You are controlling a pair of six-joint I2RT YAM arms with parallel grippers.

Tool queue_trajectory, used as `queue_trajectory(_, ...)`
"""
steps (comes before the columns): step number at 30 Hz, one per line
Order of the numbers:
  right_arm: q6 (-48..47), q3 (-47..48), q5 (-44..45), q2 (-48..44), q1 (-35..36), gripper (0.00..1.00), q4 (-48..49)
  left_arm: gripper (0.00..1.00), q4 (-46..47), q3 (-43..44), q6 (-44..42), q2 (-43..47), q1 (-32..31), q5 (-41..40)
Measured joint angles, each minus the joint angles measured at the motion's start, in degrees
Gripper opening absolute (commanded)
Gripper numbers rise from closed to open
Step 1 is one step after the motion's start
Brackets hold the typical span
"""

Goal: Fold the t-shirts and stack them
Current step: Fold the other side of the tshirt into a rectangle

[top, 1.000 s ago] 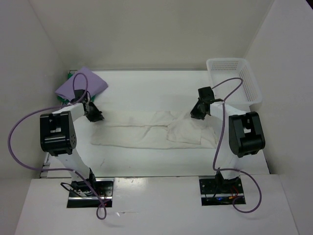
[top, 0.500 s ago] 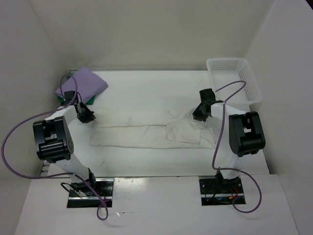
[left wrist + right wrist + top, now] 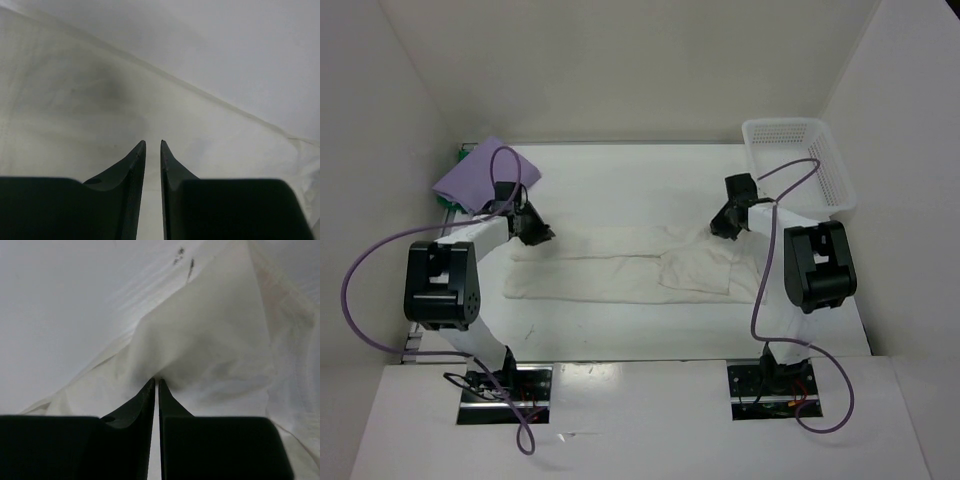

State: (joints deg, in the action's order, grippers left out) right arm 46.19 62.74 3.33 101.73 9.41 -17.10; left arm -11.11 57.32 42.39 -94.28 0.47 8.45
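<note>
Cream shirt flat mid-table, right gripper shut and empty at its raised fold at 3 o'clock, left gripper nearly closed at 9 o'clock, hold unclear.

green shirt mostly hidden under lavender shirt; cream shirt edge behind right arm

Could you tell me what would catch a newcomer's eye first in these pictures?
The cream-white shirt lies spread across the middle of the table. The right gripper is shut and empty just over its cloth, and the left gripper is at its left end. A lavender shirt sits at the far left corner, and a white lattice basket at the far right.
</note>
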Motion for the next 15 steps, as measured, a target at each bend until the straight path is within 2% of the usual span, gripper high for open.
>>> queue_trajectory(5,2.34,-2.01,0.02,1.07,0.04,0.07,-0.13,0.25,0.39,-2.86,1.2,-5.11,3.65,2.1)
queue_trajectory(15,5.29,-5.27,0.42,-0.7,-0.7,0.06,1.42,0.25,2.67,-4.92,1.7,-5.18,17.79,7.8)
